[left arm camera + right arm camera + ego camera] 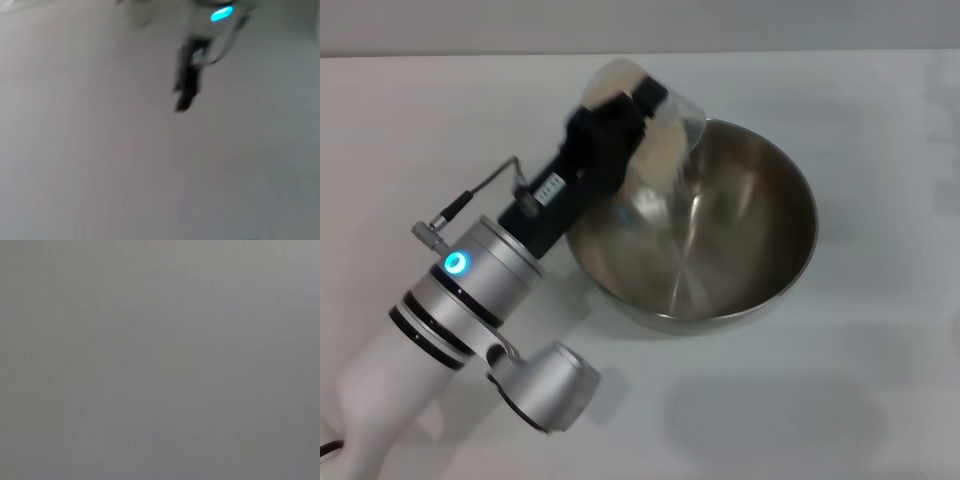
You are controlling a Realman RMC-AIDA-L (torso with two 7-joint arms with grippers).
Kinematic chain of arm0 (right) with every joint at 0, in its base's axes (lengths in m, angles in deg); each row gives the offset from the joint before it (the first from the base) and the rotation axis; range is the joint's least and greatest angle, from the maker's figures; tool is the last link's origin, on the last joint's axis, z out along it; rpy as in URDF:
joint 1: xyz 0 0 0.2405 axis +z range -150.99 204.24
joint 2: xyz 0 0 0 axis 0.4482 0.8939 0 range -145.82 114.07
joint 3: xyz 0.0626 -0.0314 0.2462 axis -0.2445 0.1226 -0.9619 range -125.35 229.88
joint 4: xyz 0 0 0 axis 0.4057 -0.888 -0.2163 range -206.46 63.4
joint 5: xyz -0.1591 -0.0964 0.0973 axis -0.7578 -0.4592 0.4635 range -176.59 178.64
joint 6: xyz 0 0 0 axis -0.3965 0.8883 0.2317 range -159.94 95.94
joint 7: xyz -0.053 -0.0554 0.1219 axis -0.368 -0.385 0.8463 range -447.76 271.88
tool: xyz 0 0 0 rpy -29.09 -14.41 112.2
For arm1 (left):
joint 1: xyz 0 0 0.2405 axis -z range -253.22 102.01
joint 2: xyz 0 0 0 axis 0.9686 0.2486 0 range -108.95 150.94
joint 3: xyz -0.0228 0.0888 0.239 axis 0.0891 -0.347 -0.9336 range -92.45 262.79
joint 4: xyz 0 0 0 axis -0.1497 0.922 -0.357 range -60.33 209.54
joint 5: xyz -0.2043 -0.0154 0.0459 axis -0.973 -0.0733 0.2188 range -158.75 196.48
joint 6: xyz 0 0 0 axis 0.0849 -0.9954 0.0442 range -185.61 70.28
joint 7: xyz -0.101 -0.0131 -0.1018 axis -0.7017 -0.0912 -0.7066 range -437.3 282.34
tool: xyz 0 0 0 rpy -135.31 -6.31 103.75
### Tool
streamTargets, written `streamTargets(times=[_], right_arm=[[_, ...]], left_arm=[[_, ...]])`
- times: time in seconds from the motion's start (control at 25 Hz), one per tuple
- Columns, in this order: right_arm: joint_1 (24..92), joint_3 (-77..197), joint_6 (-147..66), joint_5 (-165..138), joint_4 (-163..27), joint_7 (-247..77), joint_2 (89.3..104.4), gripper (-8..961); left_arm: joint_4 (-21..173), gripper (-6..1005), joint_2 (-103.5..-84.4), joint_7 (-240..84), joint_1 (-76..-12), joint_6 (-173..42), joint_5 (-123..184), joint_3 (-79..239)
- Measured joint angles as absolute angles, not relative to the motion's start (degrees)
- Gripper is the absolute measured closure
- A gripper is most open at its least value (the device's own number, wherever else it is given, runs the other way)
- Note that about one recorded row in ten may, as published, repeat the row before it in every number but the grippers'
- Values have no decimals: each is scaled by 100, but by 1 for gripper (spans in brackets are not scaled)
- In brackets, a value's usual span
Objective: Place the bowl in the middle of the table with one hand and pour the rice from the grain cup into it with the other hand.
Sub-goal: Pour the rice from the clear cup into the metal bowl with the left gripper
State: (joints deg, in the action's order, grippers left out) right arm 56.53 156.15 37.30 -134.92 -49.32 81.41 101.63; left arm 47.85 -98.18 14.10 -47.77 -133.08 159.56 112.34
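Observation:
The bowl point(720, 235) stands on the table point(880, 400) near the middle, a little to the right, and its shiny inside shows no heap of rice. My left gripper point(632, 112) is shut on the grain cup point(670, 125) and holds it tilted over the bowl's far-left rim. Pale rice point(660, 152) shows inside the cup, near its lower lip. My right arm is out of the head view. A dark, blurred gripper point(187, 87) under a blue light shows far off in the left wrist view. The right wrist view shows only flat grey.
My left arm point(470, 290) stretches from the near-left corner across the table to the bowl. White tabletop lies to the right of and in front of the bowl.

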Motion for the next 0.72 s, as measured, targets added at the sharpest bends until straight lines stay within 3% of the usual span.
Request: streamTargets(times=[0.72], right_arm=[[5686, 15615, 3654, -13495, -4947, 8135, 10152, 444]], left_arm=[[4847, 954, -9818, 3749, -4734, -13293, 16188, 11251]])
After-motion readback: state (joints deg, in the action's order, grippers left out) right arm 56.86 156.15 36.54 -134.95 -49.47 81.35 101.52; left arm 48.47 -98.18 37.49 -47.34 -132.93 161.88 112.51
